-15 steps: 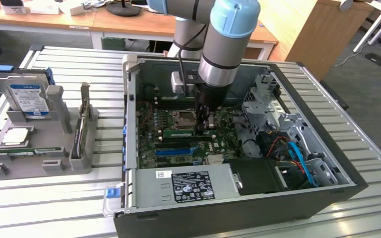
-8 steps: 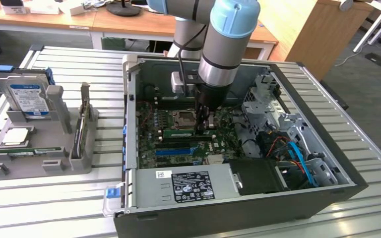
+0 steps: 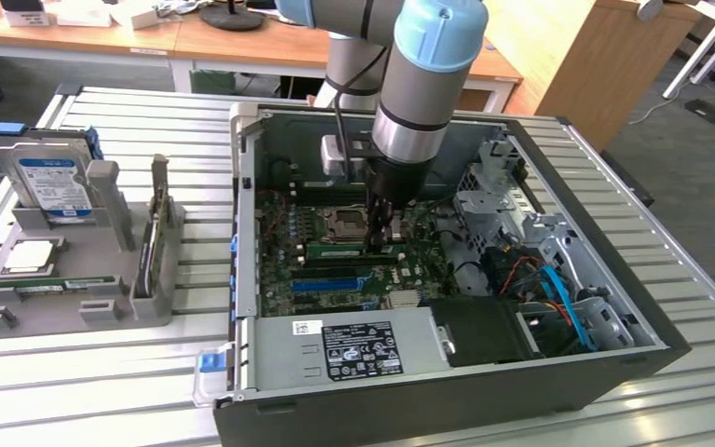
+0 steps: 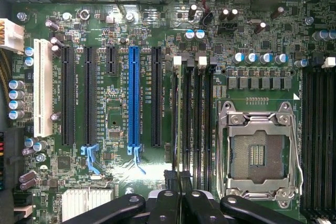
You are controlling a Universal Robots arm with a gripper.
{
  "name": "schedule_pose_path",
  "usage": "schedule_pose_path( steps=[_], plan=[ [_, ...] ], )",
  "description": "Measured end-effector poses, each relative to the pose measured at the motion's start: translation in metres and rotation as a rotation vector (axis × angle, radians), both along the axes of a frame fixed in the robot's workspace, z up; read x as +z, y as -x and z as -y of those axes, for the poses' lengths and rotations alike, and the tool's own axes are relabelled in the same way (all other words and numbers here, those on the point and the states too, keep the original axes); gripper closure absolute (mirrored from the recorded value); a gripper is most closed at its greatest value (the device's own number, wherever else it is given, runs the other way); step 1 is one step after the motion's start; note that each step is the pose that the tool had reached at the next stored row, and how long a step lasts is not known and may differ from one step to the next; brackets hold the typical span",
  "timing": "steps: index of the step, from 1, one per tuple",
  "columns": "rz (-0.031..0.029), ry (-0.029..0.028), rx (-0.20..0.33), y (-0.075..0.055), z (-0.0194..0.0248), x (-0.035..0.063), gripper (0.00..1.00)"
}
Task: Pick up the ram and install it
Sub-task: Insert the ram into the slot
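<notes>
While the gripper [image 4: 179, 196] stands pressed together on the ram [image 4: 180, 124], we see the stick edge-on along the outermost of the memory slots [image 4: 195, 124], between the blue slot [image 4: 134, 98] and the steel-framed processor socket [image 4: 257, 150]; whether it is seated we cannot tell. We judge the ram light, stiff and thin, yet fragile, best held by its long top edge, clear of chips and contacts. The motherboard [image 4: 115, 98] is glossy green laminate carrying matt black plastic slots.

Parts holder [image 3: 47, 321] lies at the exterior view's left of the computer case [image 3: 457, 396].
</notes>
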State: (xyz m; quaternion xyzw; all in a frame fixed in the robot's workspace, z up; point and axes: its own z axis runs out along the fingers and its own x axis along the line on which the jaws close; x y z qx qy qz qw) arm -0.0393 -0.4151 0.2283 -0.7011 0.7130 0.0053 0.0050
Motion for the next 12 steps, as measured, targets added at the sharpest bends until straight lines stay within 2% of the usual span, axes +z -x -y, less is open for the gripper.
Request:
schedule_pose_path(
  steps=[12],
  plan=[
    [0.0006,-0.0013,0.002,0.0,-0.0002,-0.0001,0.88]
  ],
)
